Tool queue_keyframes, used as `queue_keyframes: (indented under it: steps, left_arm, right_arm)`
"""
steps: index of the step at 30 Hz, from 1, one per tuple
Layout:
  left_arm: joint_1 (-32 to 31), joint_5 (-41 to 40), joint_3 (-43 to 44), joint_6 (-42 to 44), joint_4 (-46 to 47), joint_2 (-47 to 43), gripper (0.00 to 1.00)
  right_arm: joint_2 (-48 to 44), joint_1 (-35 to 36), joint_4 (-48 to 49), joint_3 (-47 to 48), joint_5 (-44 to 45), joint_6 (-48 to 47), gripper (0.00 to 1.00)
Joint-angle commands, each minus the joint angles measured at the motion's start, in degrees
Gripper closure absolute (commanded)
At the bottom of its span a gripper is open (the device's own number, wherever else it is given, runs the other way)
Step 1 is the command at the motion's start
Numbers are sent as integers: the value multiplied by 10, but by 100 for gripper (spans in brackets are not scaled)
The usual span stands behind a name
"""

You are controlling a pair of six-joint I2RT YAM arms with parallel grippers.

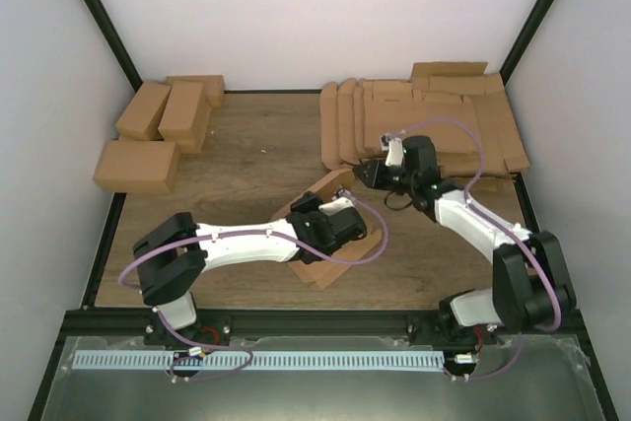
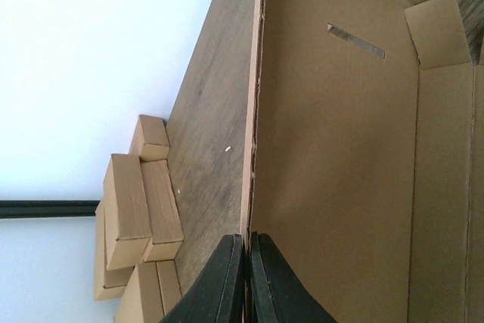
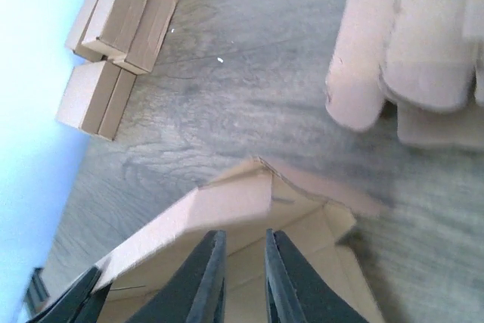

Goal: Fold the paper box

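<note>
The left fingers (image 2: 219, 285) pinch the upright side wall of the paper box (image 2: 340, 149). The right fingers (image 3: 204, 277), narrowly parted, hover over the box's raised far corner.

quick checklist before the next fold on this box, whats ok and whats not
1. left gripper pinching the paper box: ok, fingers shut on a wall edge.
2. right gripper holding the raised flap: cannot tell, its fingers sit slightly apart over it.
3. box apart from the flat blanks: cannot tell, its far corner lies close to them.
4. folded boxes out of the way: ok, far left corner.
5. slot uncovered: ok.
</note>
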Motion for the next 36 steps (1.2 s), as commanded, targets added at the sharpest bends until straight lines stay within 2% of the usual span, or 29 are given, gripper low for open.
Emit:
queue_keyframes:
  steps: [1,3,15,25,31,36]
  left_arm:
    - [-7,17,-10,-11,-15,19,95]
    - [-8,18,-6,-15,-19,23,95]
    - [-22,37,-1,-24,-14,41,92]
    - [-25,43,-1,-29,-15,53,90]
    - [-25,40,-4,-28,-13,52,89]
    - [-25,33,-10,-23,-10,55,88]
  right_arm:
    - [59,-3,-11,71,-24,6,95]
    - [79,-3,-5,83,-37,10,99]
    - [134,-3,41,43,-92,19,98]
    - [112,-3,27,41,-115,-14,86]
    - [90,-8,-2,48,-92,-11,80]
    - [75,-13,-5,59,-120,-13,75]
